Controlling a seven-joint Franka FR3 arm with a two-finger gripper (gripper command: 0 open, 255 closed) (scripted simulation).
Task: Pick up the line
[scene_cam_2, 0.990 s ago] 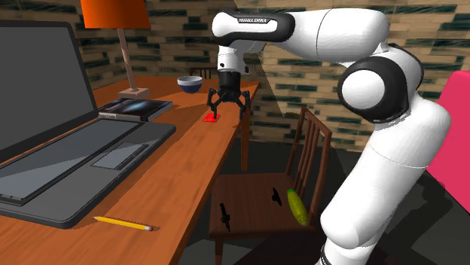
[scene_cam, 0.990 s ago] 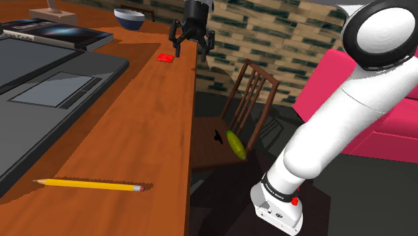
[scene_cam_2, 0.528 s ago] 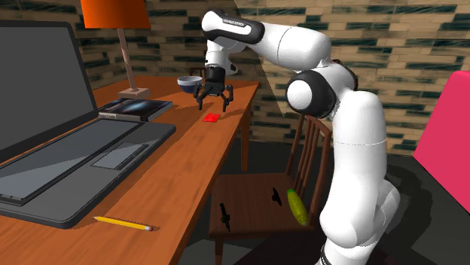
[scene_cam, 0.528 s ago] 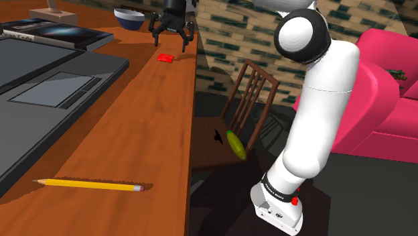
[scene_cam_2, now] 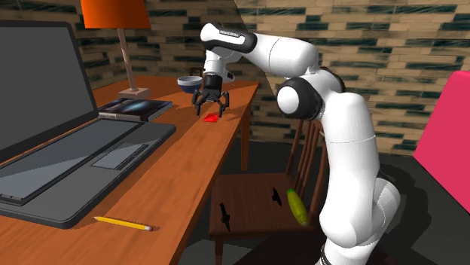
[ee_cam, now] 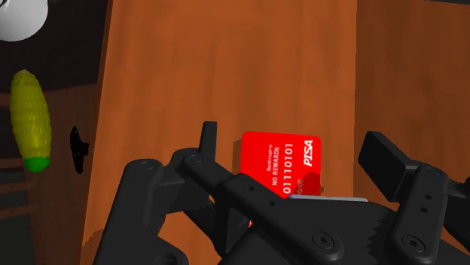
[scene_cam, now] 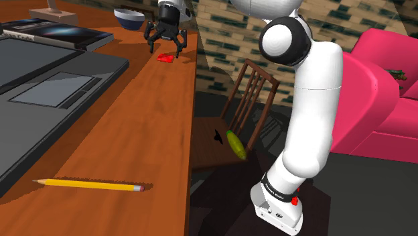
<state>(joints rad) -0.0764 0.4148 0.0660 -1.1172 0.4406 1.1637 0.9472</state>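
Gripper [scene_cam: 166, 48]: black fingers [ee_cam: 383, 155] spread wide, hanging low over the wooden desk [scene_cam: 134, 134], clasping nothing.
Red card [ee_cam: 282, 162]: flat on the desk directly beneath the gripper, between the spread fingers and touching neither; white print reads "NO REWARDS" and "PISA".
Desk edge: runs just beyond one finger; past it and lower down, a chair seat [scene_cam: 207, 153] carries a yellow-green cucumber [ee_cam: 30, 113] and a small black item [ee_cam: 77, 148].
Blue bowl [scene_cam: 130, 18]: near the gripper, on the side away from the edge.
Open room: wood stretches from the gripper to a yellow pencil [scene_cam: 90, 184] well away; laptop [scene_cam: 53, 80] and books [scene_cam: 63, 33] sit off to the side, away from the edge.
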